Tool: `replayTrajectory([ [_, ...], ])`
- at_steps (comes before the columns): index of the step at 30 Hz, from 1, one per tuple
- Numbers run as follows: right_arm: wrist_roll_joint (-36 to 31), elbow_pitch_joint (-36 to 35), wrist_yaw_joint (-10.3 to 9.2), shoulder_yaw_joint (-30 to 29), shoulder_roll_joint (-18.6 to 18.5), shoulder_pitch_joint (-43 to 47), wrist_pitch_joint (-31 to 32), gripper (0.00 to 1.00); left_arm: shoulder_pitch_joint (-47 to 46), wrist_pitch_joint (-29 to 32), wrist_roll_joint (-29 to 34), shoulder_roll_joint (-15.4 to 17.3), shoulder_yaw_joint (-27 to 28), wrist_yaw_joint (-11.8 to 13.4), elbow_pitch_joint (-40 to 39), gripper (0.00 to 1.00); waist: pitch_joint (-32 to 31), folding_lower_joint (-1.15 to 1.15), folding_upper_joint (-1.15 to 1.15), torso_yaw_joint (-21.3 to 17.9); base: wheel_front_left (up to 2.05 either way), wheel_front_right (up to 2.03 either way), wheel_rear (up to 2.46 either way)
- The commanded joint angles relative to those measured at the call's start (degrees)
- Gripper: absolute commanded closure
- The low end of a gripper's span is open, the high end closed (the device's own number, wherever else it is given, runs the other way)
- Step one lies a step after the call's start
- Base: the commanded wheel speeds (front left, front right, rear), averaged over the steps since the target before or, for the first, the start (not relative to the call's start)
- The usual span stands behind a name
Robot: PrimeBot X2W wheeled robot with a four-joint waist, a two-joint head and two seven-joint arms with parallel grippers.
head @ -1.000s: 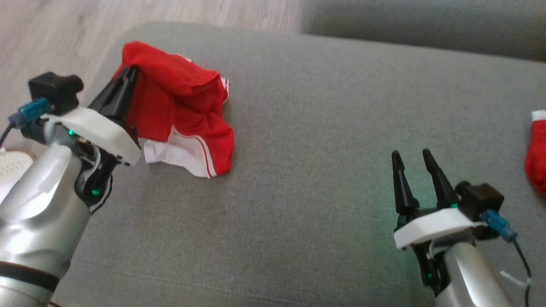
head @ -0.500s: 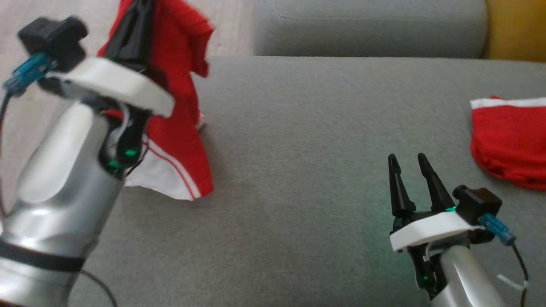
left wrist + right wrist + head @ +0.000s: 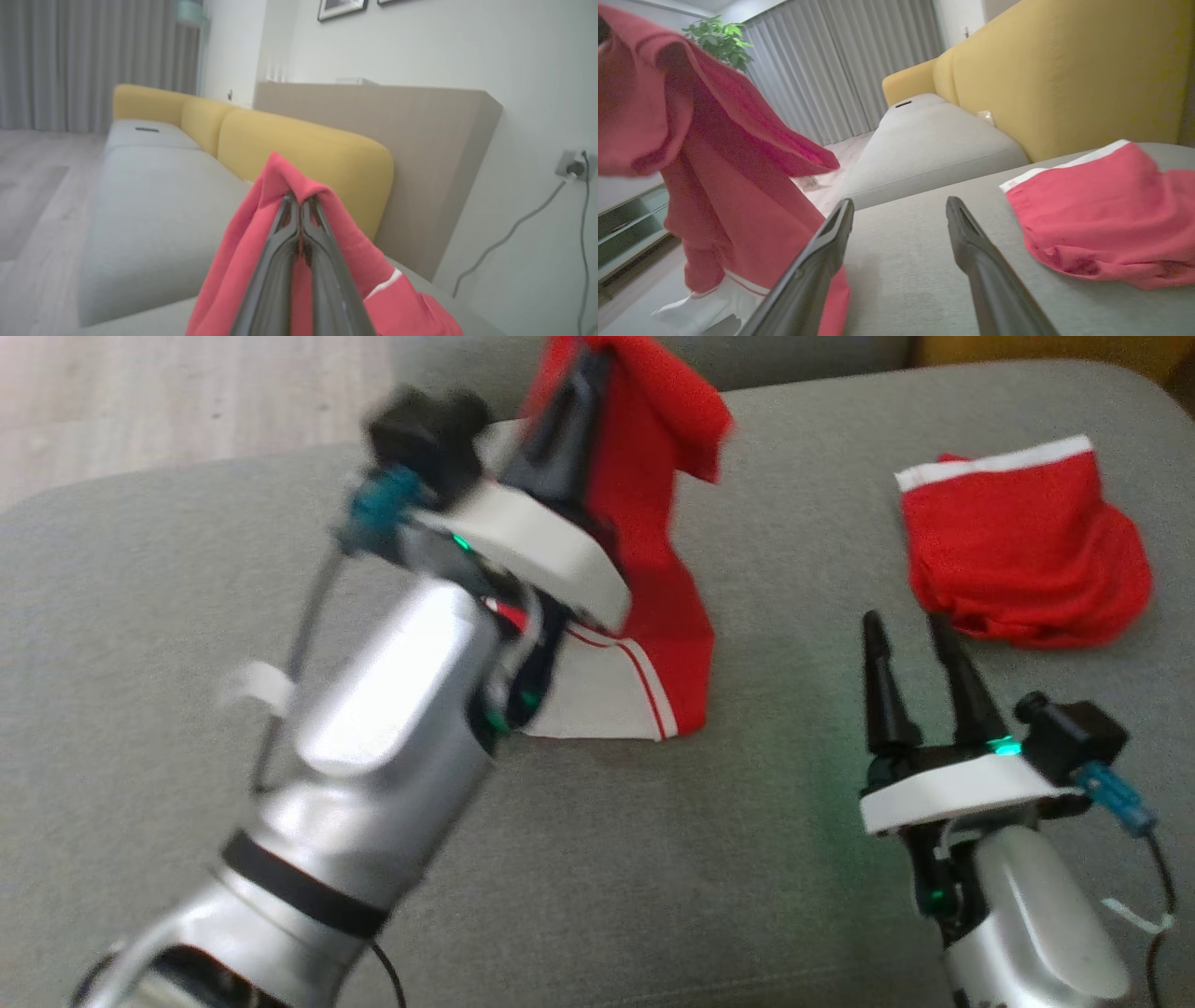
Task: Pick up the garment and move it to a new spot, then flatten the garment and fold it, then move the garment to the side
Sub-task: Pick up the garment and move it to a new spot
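The garment (image 3: 653, 551) is red with a white, red-striped hem. It hangs from my left gripper (image 3: 586, 364), which is shut on its top fold above the grey sofa seat (image 3: 140, 616). The white hem reaches down to the cushion. In the left wrist view the closed fingers (image 3: 280, 261) pinch the red garment (image 3: 233, 270), which drapes down both sides. My right gripper (image 3: 906, 625) stands open low over the seat to the right, with nothing between its fingers. In the right wrist view, the right gripper (image 3: 900, 205) has the hanging garment (image 3: 724, 196) on its left.
A second red garment with a white band (image 3: 1022, 560) lies bunched on the seat at the far right, just beyond my right gripper, and is also in the right wrist view (image 3: 1101, 219). A yellow backrest (image 3: 1055, 70) runs behind the seat. Wooden floor (image 3: 140, 401) lies past the cushion's far-left edge.
My left gripper has lifted the garment off the cushion and carried it right, toward the middle of the seat. The head view has shifted too. The right gripper has stayed open.
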Motion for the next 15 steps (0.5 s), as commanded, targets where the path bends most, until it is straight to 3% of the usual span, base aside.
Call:
replayTrajectory([
  [1,-0.7,-2.7,0.37,-0.1,-0.1,-3.1,-0.6,0.0,-0.4,-0.6,0.3,0.4,0.1,-0.4,-0.4,1.0,0.9,0.0,0.0,-1.8,0.0,0.0,0.0],
  [4,-1.7,-3.2,0.37,-2.5,-0.1,-3.2,-0.6,0.0,1.4,-0.8,-0.4,-0.3,-2.8,-1.1,0.9,1.0,1.1,0.0,0.0,-2.2,0.0,0.0,0.0],
  [5,-2.9,-3.5,0.37,-4.8,-0.1,-3.3,-0.6,0.0,3.1,-1.0,-2.2,-0.5,-6.1,-1.9,1.2,0.22,1.1,0.0,0.0,-2.4,0.0,0.0,0.0],
  [6,-2.9,-3.5,0.37,-4.8,-0.1,-3.3,-0.6,0.0,3.1,-1.0,-2.2,-0.5,-6.1,-1.9,1.2,0.22,1.1,0.0,0.0,-2.4,0.0,0.0,0.0],
  [7,-3.3,-3.6,0.37,-5.8,-0.1,-3.4,-0.6,0.0,3.7,-1.0,-3.4,-0.5,-8.3,-2.3,0.6,0.0,1.1,0.0,0.0,-2.5,0.0,0.0,0.0],
  [11,-4.2,-3.9,0.37,-8.7,-0.1,-3.7,-0.6,0.0,4.8,-1.3,-5.9,-0.6,-15.8,-3.3,-1.1,0.0,0.8,0.0,0.0,-1.5,0.0,0.0,0.0],
  [15,-4.8,-3.9,0.37,-9.0,-0.1,-3.3,-0.6,0.0,4.3,-1.4,-6.1,-0.6,-18.0,-3.4,-0.4,0.0,-0.1,0.0,0.0,0.6,0.0,0.0,0.0],
])
